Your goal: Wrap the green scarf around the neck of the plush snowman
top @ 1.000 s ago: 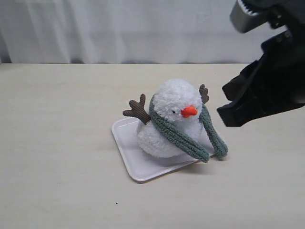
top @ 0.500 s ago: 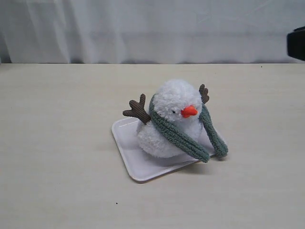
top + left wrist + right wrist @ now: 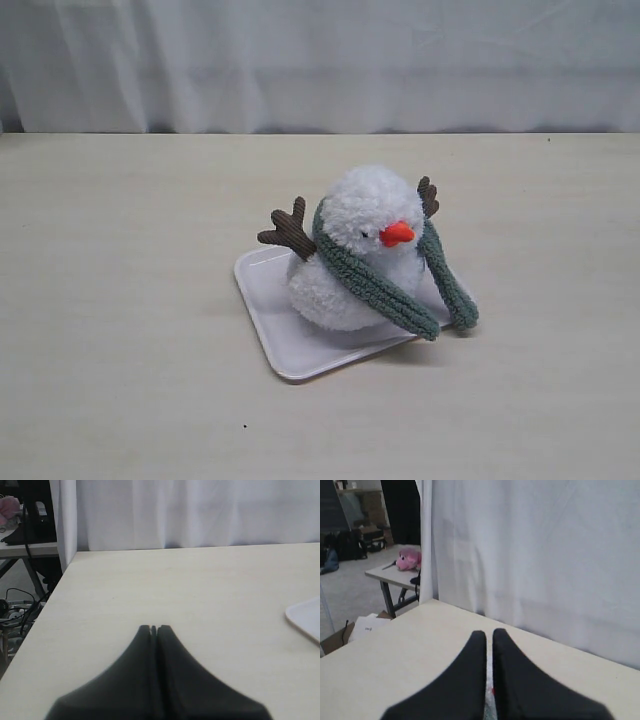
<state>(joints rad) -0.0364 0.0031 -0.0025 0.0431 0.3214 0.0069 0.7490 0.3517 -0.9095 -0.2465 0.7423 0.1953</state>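
The plush snowman (image 3: 345,290) sits on a white tray (image 3: 275,345) in the middle of the table, leaning a little to the right. The green scarf (image 3: 375,285) runs round its neck, and both ends hang down its front right side to the tray's edge. Neither gripper shows in the exterior view. My left gripper (image 3: 154,628) is shut and empty over bare table, with a corner of the tray (image 3: 306,617) off to one side. My right gripper (image 3: 489,632) is shut with nothing in it, high above the table. A sliver of white and red shows far below through its slit.
A white curtain (image 3: 320,60) hangs behind the table. The table's edge (image 3: 55,595) shows in the left wrist view, with cables and furniture beyond. A pink plush (image 3: 409,559) lies on a side table in the right wrist view.
The right arm, at the upper right of the exterior view a second ago, has drawn out of that view. The snowman, scarf and tray have not moved.
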